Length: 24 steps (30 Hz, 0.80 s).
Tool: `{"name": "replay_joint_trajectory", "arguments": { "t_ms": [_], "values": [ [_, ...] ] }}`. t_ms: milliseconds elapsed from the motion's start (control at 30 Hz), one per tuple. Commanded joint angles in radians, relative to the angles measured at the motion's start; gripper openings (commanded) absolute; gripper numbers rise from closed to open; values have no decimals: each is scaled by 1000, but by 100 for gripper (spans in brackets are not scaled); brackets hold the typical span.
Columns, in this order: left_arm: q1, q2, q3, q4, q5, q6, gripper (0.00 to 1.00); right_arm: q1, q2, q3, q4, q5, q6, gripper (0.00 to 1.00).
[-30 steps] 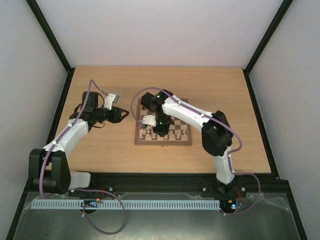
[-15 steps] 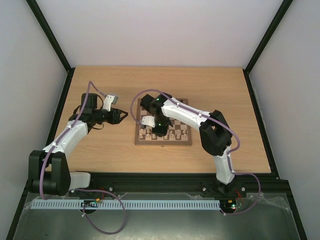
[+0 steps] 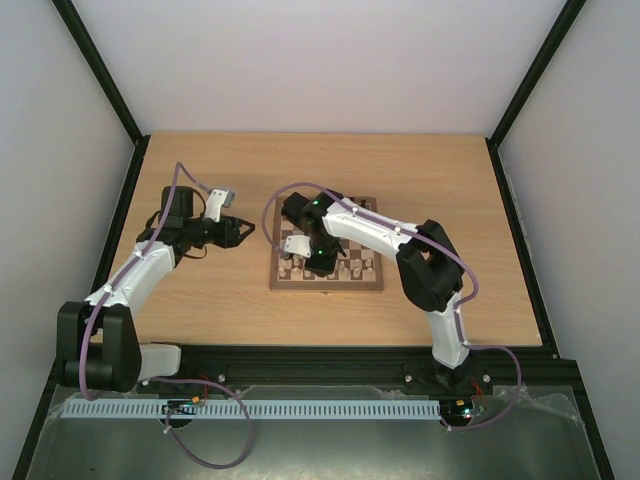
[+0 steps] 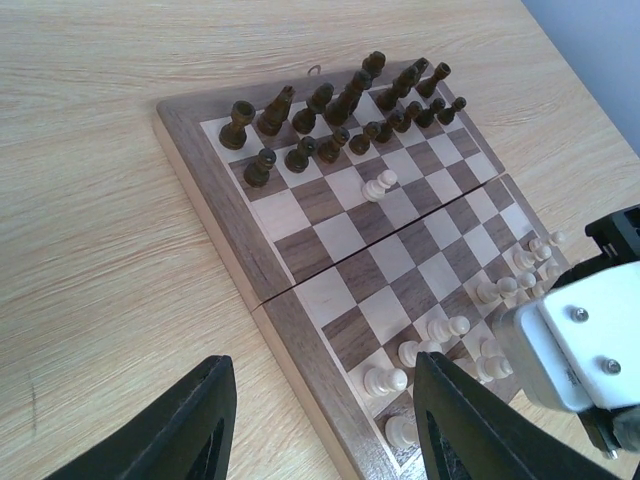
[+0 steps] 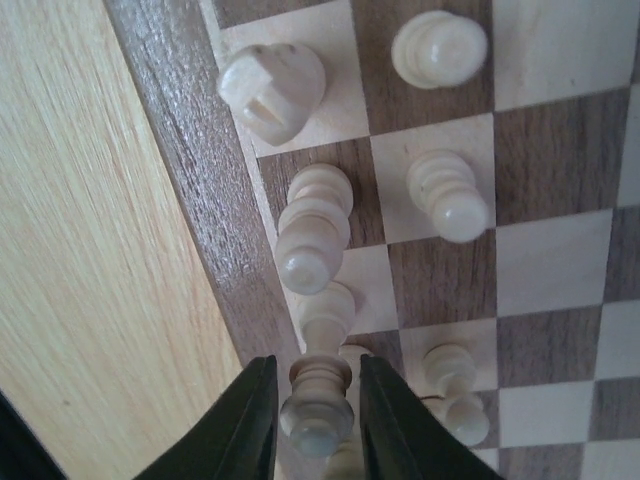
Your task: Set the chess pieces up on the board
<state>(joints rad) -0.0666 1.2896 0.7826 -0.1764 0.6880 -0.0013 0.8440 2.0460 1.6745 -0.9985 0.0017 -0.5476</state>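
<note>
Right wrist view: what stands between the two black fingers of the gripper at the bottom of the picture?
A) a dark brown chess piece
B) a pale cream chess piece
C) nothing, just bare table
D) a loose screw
B: a pale cream piece stands between the right gripper's fingers, on the board close to its brown border; no dark pieces show in this view.

White arms (image 3: 140,275), black joints (image 3: 432,270), purple cables (image 3: 180,172).
</note>
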Motion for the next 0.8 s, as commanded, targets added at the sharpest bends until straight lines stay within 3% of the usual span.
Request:
{"name": "replay_joint_trajectory", "arguments": {
  "t_ms": [0, 167, 367, 767],
  "values": [
    [8, -17, -16, 12, 8, -3, 52, 0, 17, -15, -14, 6, 9, 30],
    [8, -16, -17, 11, 8, -3, 52, 0, 4, 54, -47, 3, 2, 39],
    [8, -10, -16, 15, 8, -5, 52, -15, -6, 192, -115, -10, -7, 41],
    [8, 2, -1, -6, 10, -3, 55, -191, 130, 421, -57, -41, 124, 32]
  ]
}}
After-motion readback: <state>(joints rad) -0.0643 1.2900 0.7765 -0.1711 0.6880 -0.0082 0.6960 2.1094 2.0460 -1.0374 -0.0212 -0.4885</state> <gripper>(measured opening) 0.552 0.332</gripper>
